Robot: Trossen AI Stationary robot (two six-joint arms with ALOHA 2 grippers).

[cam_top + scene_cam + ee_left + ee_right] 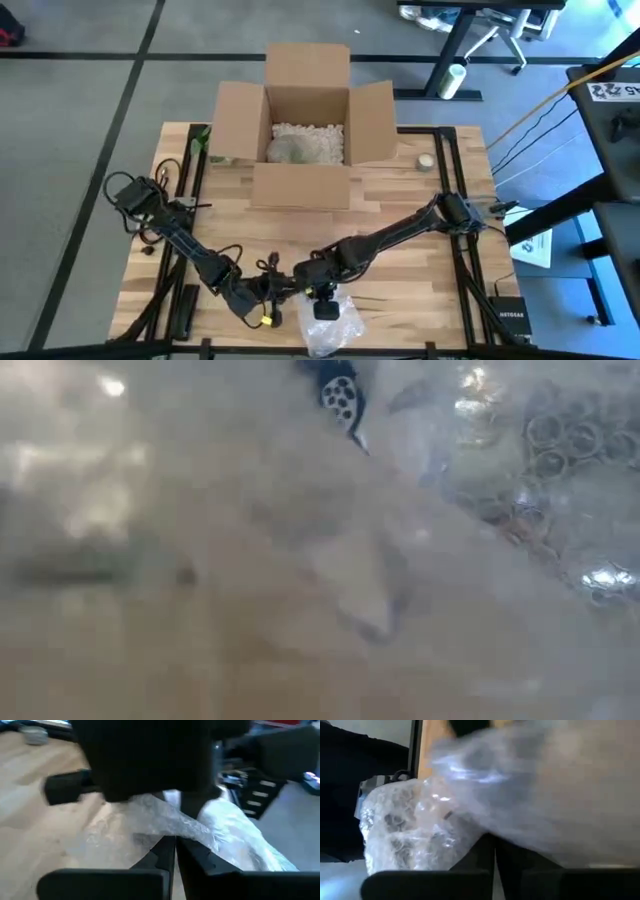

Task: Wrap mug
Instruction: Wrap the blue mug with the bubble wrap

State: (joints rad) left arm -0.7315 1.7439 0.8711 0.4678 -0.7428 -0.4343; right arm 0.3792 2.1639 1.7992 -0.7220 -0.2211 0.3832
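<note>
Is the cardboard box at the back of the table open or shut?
Open. In the high view the cardboard box has its flaps folded outward, showing pale packing fill inside.

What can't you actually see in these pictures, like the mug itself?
- Mug: not visible in any view; the bubble wrap covers it, if it's there.
- Low view: mostly blurred by wrap against the lens.
- Box contents: too small in the high view to identify beyond pale filler.

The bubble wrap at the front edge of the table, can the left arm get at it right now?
Probably yes. The left gripper sits right beside the bubble wrap, fingers closed on a fold, with only the right gripper crowding it.
</note>
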